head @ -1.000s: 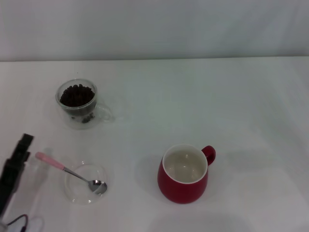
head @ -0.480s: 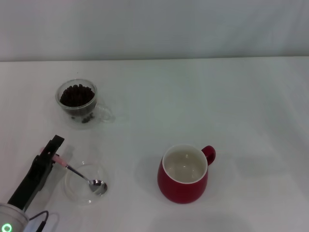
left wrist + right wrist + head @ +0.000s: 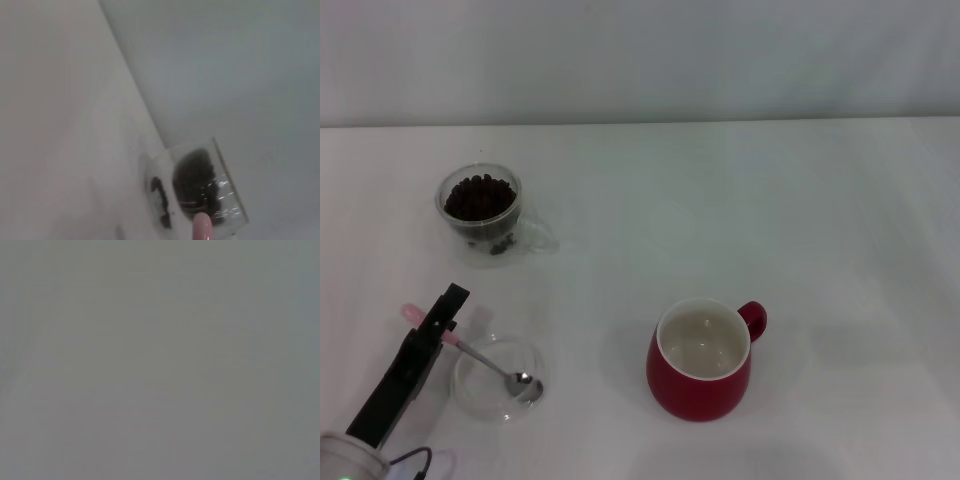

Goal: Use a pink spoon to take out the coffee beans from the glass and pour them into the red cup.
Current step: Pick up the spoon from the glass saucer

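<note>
White bench fills the head view, with a pale wall behind it.

Left claw: enters from the near left corner, dark arm angled up toward the pink spoon. Its tip sits over the pink handle, near the handle's far end. Whether the fingers are clamped on the handle or merely around it cannot be told.

Pink spoon: metal bowl rests inside a shallow clear glass dish at near left; the handle slopes out over the dish rim toward the far left. In the left wrist view the rounded pink handle end shows at the frame edge.

Glass: far left of the bench, upright, its clear side handle pointing toward the right. Coffee beans fill the upper part, with a few more lower down. Left wrist view shows the same glass, tilted by the camera angle, beyond the handle end.

Red cup: near centre, upright, white inside, loop handle toward far right. Well apart from dish and glass.

Right claw: not seen; right wrist view is uniform grey.
</note>
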Motion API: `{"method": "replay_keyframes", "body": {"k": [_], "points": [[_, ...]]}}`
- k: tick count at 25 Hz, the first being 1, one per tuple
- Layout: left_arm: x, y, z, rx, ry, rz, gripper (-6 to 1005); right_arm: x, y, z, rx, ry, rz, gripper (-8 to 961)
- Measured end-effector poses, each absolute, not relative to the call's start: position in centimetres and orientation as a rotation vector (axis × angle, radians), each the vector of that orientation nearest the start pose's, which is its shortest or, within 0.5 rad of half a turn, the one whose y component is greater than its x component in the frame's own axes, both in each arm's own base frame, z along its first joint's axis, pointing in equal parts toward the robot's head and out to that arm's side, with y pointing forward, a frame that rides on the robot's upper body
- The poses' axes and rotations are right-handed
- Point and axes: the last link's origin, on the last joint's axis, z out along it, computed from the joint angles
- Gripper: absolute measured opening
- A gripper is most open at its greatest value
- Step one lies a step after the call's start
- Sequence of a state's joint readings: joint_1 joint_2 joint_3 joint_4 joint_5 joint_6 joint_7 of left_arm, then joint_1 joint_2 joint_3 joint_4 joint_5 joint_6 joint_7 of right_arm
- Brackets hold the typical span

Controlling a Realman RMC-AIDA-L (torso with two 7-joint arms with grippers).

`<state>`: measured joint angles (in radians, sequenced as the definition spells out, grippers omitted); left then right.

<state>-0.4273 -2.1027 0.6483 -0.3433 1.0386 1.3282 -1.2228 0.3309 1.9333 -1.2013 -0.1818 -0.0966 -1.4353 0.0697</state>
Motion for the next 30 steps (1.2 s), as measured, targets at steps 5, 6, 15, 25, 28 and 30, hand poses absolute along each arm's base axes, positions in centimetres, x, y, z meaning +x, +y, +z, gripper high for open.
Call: {"method": "replay_keyframes", "body": {"k": [5,6,15,25,28,30], "points": [[-32.7,23.5,-8.9,-1.369,-1.739,-1.350,700,36.8,30.6,12.9,-1.299,0.108,0.585,732],[-32.7,23.5,-8.9,-1.367,-1.739,-1.350,700,36.9,30.5,12.9,-1.299,0.111,0.583,732],[-33.3,23.0,-8.6,-1.362,-1.739,-1.341,701,37.2,29.3,12.5,-1.288,0.117,0.585,732],[-33.8,22.2,-8.6,-1.355,-1.751,-1.329,466,37.4,28.5,12.1,-1.283,0.125,0.582,731],[-33.8,22.0,-8.4,-1.351,-1.745,-1.335,314,37.5,28.3,12.1,-1.280,0.121,0.583,731],[-33.9,21.8,-8.3,-1.348,-1.738,-1.338,238,37.4,28.2,12.1,-1.278,0.119,0.585,731]]}}
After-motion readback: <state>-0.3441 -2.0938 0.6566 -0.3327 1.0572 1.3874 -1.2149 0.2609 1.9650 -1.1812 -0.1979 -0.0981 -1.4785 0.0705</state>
